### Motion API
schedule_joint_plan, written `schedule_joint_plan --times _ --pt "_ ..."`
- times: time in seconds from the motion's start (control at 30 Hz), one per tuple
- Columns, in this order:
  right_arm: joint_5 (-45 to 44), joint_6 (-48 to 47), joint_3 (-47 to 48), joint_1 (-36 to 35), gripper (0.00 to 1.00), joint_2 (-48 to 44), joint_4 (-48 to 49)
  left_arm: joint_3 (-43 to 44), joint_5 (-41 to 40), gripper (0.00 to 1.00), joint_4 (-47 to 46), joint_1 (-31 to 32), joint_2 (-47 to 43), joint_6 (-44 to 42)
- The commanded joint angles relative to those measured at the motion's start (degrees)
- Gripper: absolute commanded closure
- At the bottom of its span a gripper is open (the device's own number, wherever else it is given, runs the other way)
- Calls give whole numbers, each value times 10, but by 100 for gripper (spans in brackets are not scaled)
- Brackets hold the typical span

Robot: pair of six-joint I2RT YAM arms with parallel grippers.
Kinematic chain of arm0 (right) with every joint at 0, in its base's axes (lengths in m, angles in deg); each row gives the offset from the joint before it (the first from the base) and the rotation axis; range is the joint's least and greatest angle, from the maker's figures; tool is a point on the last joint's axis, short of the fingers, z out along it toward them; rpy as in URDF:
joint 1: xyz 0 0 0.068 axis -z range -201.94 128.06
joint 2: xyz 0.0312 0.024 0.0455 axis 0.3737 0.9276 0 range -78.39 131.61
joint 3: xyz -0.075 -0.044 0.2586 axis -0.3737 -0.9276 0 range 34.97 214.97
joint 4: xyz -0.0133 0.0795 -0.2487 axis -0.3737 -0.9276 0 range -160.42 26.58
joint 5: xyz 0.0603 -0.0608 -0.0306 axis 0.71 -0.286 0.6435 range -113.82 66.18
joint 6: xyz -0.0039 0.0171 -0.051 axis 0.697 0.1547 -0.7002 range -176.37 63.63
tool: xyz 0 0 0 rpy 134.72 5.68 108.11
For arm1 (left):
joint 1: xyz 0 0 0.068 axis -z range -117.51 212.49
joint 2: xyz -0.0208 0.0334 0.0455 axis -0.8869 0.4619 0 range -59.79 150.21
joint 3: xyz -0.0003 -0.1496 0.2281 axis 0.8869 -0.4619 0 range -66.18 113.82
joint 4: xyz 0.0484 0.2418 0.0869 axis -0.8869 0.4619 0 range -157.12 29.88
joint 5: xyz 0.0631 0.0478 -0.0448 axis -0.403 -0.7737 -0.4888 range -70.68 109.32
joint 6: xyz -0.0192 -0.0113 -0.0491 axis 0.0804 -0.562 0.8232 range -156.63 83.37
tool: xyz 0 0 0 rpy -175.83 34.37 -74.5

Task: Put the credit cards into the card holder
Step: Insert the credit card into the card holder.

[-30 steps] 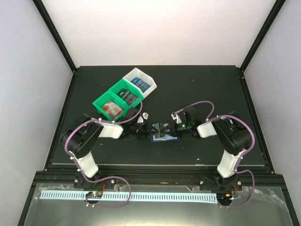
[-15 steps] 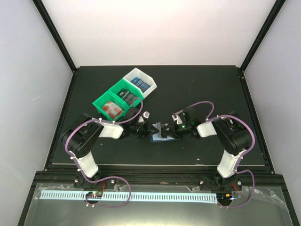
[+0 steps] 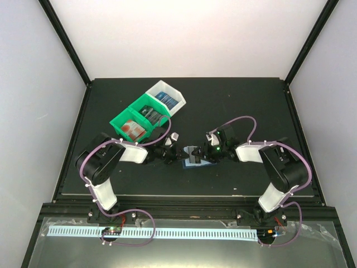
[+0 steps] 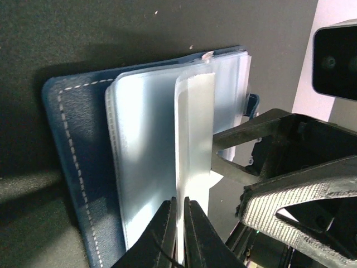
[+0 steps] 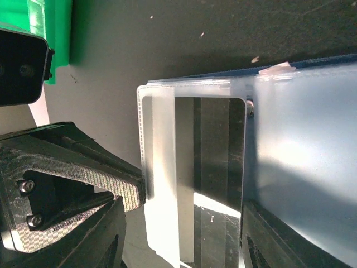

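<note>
Left gripper (image 4: 179,226) is clamped on a clear sleeve (image 4: 195,128) of the open card holder (image 4: 72,167) just ahead. The right wrist view shows a dark credit card (image 5: 215,162) in that sleeve. The right gripper (image 5: 187,243) straddles it, but is not gripping it.

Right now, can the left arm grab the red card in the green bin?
Probably not yet. The left gripper is shut on a clear sleeve of the wallet, so it must let go first. The red card lies uncovered in the bin nearby.

L hand (image 4: 178,212) pinched tight; R hand (image 3: 198,152) faces it, both arms low, reaching inward.
</note>
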Motion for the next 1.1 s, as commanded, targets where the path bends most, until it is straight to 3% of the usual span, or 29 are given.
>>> schedule_joint_plan --times 0.0,0.47,0.63,0.7,0.87,1.07 --pt "-52 -27 13 -2 43 -18 -64 20 12 94 7 3 11 -14" --pt "-67 -52 27 -2 43 -35 -103 45 22 81 13 10 40 -22" --pt "-115 -74 38 -2 44 -47 -151 47 19 79 25 10 40 -29" --pt "-154 -86 46 -3 47 -61 -180 48 19 79 25 10 41 -29" --pt "-214 -117 66 -7 67 -80 -233 55 23 79 26 11 42 -30" --pt "-232 -146 79 -14 77 -79 -258 65 25 77 32 14 40 -32"
